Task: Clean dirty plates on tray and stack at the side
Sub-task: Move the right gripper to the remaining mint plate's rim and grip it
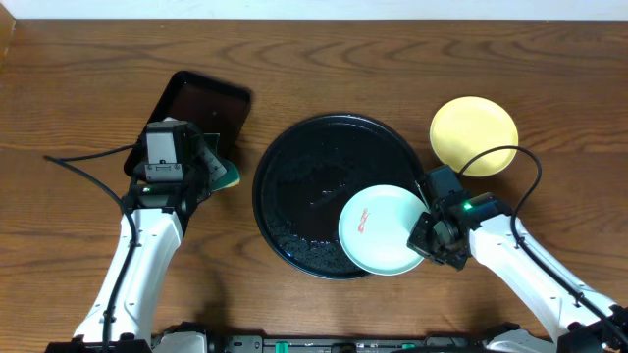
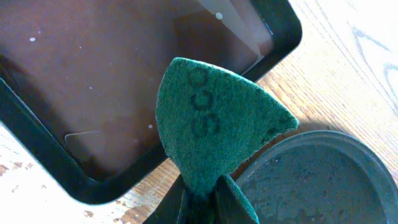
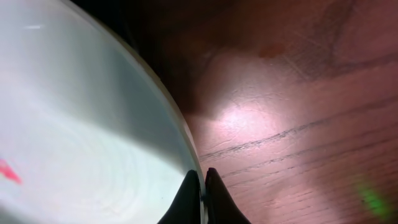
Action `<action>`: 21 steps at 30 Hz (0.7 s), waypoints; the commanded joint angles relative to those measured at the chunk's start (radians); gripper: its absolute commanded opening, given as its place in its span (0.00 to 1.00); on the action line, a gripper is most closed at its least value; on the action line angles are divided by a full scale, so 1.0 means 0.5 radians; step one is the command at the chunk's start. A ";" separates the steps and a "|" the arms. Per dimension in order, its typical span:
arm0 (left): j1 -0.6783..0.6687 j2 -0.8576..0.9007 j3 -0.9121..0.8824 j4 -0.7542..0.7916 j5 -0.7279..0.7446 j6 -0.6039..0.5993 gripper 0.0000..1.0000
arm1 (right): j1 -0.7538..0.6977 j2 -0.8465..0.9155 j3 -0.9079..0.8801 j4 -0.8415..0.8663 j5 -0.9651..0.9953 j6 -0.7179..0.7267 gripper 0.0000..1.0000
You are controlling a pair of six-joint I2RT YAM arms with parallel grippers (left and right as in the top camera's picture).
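Observation:
A pale mint-white plate (image 1: 378,227) with a red-orange smear lies on the lower right part of the round black tray (image 1: 294,186), overhanging its rim. My right gripper (image 1: 424,233) is shut on that plate's right rim; the right wrist view shows the plate (image 3: 81,124) with its thin edge pinched by both fingertips (image 3: 200,186). A pale yellow plate (image 1: 474,135) rests on the table to the tray's upper right. My left gripper (image 1: 211,169) hangs left of the tray, shut on a green scouring pad (image 2: 211,124) that stands up from its jaws.
A smaller rectangular dark tray (image 1: 201,108) lies at the upper left, under the left gripper; its wet floor (image 2: 106,81) fills the upper left of the left wrist view. Wood table (image 1: 324,69) surrounds everything. Black cables trail from both arms.

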 commanded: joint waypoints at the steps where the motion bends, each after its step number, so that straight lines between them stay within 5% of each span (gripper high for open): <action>1: 0.008 0.005 -0.014 -0.004 -0.003 0.018 0.08 | 0.021 0.001 0.095 -0.009 0.021 -0.137 0.01; 8: 0.007 0.005 -0.014 -0.002 -0.002 0.019 0.08 | 0.021 0.001 0.329 0.227 -0.035 -0.654 0.01; 21: 0.006 0.005 -0.014 0.011 0.287 0.201 0.08 | 0.021 0.296 0.332 0.799 -0.206 -0.877 0.01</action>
